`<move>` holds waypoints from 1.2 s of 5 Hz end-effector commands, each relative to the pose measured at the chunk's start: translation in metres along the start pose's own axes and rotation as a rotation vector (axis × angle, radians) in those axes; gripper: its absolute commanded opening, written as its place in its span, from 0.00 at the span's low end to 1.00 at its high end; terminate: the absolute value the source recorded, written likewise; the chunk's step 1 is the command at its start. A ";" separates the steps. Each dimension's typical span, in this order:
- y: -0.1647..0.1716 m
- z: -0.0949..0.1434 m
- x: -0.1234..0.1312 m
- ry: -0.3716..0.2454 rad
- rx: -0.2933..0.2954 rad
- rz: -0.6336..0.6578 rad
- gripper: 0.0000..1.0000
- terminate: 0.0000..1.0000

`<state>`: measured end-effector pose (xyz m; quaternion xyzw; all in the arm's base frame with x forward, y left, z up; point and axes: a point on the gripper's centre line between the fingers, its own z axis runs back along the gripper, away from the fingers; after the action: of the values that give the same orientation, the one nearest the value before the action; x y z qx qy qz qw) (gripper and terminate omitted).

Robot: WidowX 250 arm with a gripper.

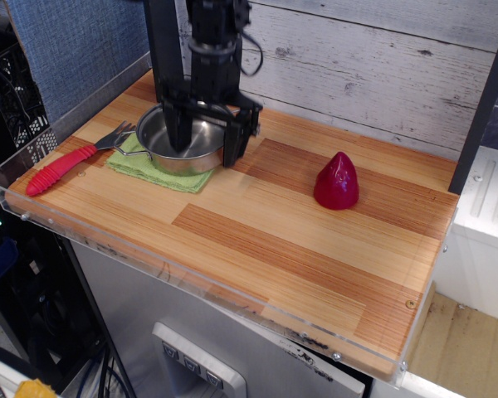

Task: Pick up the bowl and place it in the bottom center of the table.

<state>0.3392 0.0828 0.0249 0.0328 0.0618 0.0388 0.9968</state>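
The shiny steel bowl (156, 139) sits on a green cloth (153, 172) at the back left of the striped wood table (299, 245). My black gripper (206, 151) has come down over the bowl's right side. One finger (178, 133) reaches inside the bowl and the other (236, 139) stands outside its right rim. The jaws are apart and straddle the rim. The arm hides the bowl's right handle and its back rim. The bowl rests on the cloth.
A fork with a red handle (61, 167) lies left of the cloth, near the left edge. A dark red cone (337, 181) stands right of the middle. A clear acrylic lip (191, 286) runs along the table's front edge. A plank wall (382, 66) stands behind.
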 end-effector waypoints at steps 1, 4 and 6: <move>-0.003 0.011 0.002 -0.040 0.018 -0.024 0.00 0.00; -0.002 0.034 -0.001 -0.077 0.027 -0.032 0.00 0.00; 0.036 0.079 -0.024 -0.147 0.002 0.130 0.00 0.00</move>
<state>0.3217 0.1119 0.0919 0.0345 0.0142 0.1032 0.9940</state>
